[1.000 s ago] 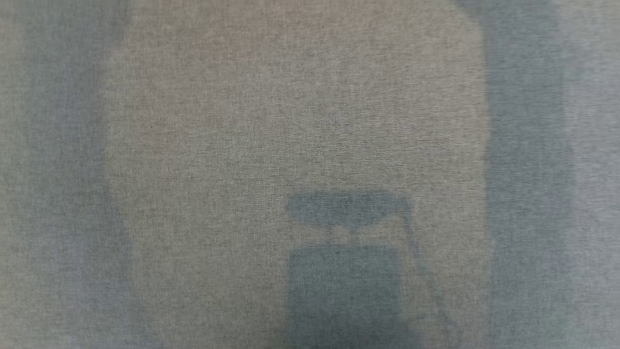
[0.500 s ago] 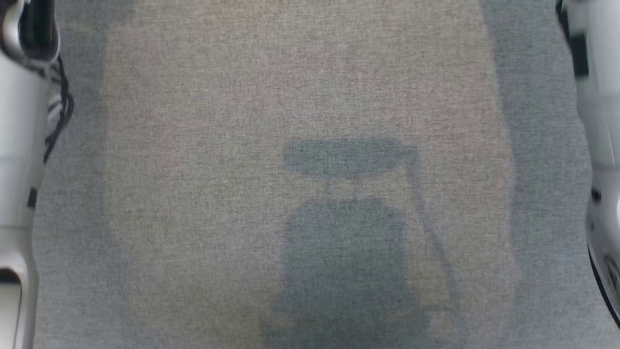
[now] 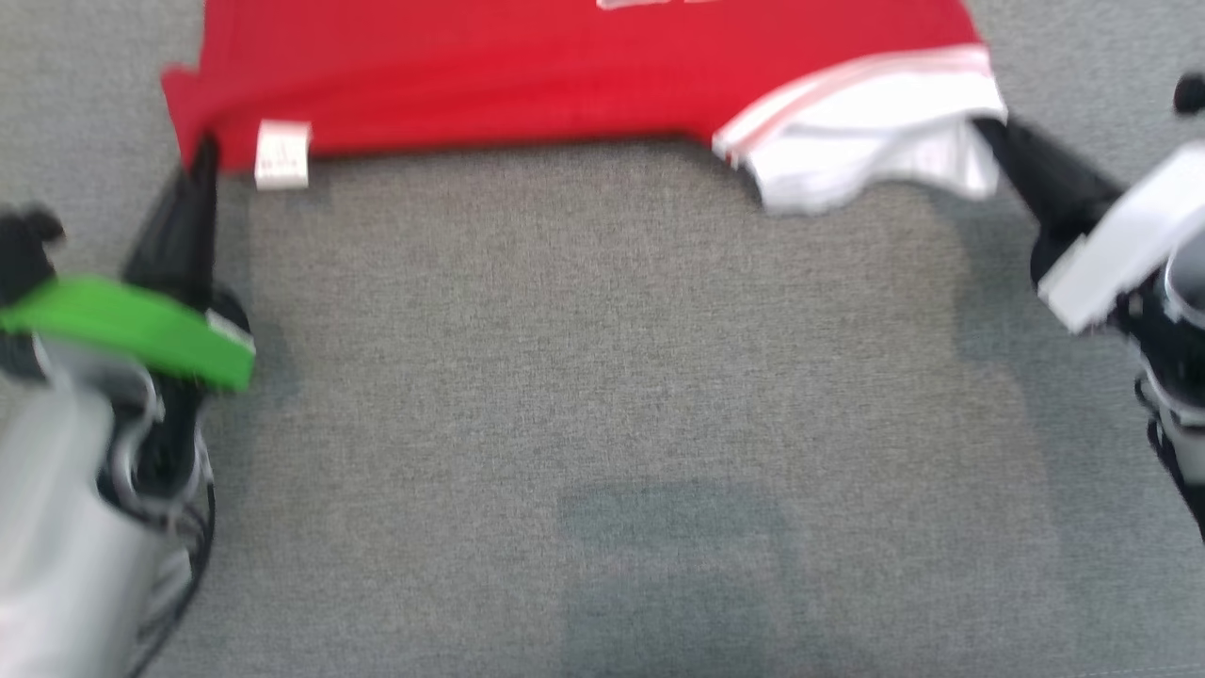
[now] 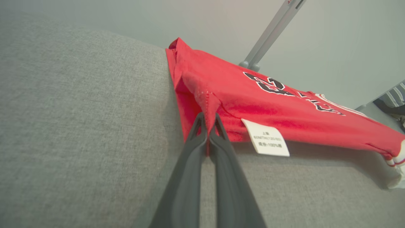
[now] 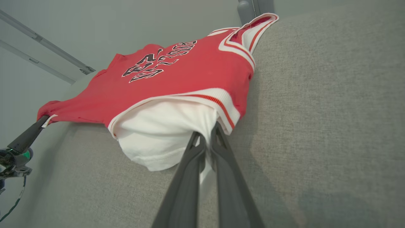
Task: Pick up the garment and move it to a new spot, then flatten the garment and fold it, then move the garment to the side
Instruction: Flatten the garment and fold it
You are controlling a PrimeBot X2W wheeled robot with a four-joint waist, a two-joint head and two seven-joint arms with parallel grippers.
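The garment (image 3: 527, 75) is a red jersey with dark lettering, white trim and a white inner layer, lying across the top of the head view on grey fabric. My left gripper (image 3: 202, 155) is shut on its red near-left corner (image 4: 207, 104), beside a white label (image 4: 267, 141). My right gripper (image 3: 988, 127) is shut on the white hem at the near-right corner (image 5: 207, 133). In the right wrist view the garment (image 5: 177, 72) stretches away to the left gripper (image 5: 42, 122).
A grey fabric surface (image 3: 602, 395) spreads under everything, with my own shadow at the bottom middle. Grey metal posts (image 4: 272, 31) stand behind the garment against a pale wall. A striped object (image 4: 394, 101) shows at the far right of the left wrist view.
The head camera has shifted a lot: the garment and both grippers have come into view at the top and sides, where before there was only grey fabric and forearms.
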